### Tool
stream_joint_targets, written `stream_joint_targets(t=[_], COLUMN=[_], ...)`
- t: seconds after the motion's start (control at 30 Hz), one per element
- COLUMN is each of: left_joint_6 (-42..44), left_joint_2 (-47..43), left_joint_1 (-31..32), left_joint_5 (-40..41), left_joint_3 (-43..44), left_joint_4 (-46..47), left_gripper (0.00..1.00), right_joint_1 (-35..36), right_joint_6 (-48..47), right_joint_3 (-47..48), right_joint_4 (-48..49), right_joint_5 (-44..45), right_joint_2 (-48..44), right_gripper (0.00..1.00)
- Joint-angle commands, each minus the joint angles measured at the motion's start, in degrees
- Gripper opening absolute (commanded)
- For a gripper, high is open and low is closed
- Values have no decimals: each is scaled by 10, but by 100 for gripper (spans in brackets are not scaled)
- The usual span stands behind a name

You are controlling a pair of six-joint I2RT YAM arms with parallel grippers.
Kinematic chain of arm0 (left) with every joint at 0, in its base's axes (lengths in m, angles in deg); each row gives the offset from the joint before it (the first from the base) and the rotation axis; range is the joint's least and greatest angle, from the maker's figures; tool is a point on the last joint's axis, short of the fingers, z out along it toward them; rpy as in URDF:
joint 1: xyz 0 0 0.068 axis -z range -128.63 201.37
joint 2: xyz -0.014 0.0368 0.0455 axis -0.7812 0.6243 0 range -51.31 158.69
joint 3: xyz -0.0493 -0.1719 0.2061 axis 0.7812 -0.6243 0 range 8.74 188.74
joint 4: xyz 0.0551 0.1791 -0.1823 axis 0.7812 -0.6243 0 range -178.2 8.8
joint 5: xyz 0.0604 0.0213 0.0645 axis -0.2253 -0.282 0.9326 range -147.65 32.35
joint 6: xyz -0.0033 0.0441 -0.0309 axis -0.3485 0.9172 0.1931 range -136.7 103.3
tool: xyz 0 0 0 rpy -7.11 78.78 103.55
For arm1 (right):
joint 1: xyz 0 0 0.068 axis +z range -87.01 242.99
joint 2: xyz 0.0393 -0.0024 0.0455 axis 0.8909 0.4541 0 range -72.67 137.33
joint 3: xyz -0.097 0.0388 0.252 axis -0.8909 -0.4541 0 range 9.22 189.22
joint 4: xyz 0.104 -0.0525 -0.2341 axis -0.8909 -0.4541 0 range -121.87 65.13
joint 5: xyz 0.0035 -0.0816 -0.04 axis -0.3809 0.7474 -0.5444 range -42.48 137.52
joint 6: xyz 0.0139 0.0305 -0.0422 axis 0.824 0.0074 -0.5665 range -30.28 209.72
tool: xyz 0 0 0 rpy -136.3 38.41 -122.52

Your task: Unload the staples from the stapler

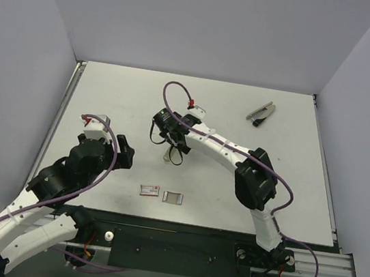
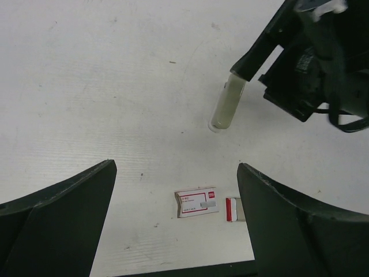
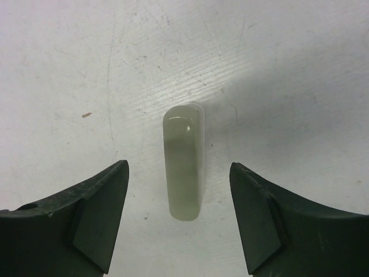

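Observation:
The stapler [image 1: 261, 113], slim light grey metal with a black end, lies at the table's far right, away from both grippers. My right gripper [image 1: 173, 152] is open over the table's middle, its jaws either side of a plain beige-grey bar [image 3: 184, 161] that lies flat, not touching it. The bar also shows in the left wrist view [image 2: 226, 105], under the right gripper [image 2: 305, 52]. My left gripper [image 2: 176, 167] is open and empty at the left [image 1: 130, 153], above the bare table.
A small white and red staple box [image 1: 149, 189] and a second small box [image 1: 172, 197] lie near the front edge; both show in the left wrist view, the first [image 2: 197, 202] and the second [image 2: 232, 209]. Grey walls enclose the table.

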Motion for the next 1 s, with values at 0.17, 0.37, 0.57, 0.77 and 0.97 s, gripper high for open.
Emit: stream_joint_targets(t=[0.17, 0.37, 0.57, 0.77, 0.97], left_joint_6=[36, 94, 128, 164, 200], left_joint_2=[71, 162, 296, 415, 524], left_joint_1=[-3, -3, -2, -3, -5], left_joint_5=[-29, -56, -124, -154, -176], left_joint_3=[12, 12, 61, 100, 156], left_joint_4=[98, 174, 220, 270, 284], left_gripper=[97, 97, 97, 97, 97], right_joint_1=[-34, -103, -123, -127, -124], right_joint_6=[-166, -303, -391, -420, -427], right_joint_3=[-130, -289, -410, -505, -558], right_joint_4=[25, 97, 111, 111, 111], right_joint_5=[38, -52, -86, -126, -205], right_joint_2=[-232, -398, -509, -597, -654], right_gripper=[70, 76, 79, 80, 79])
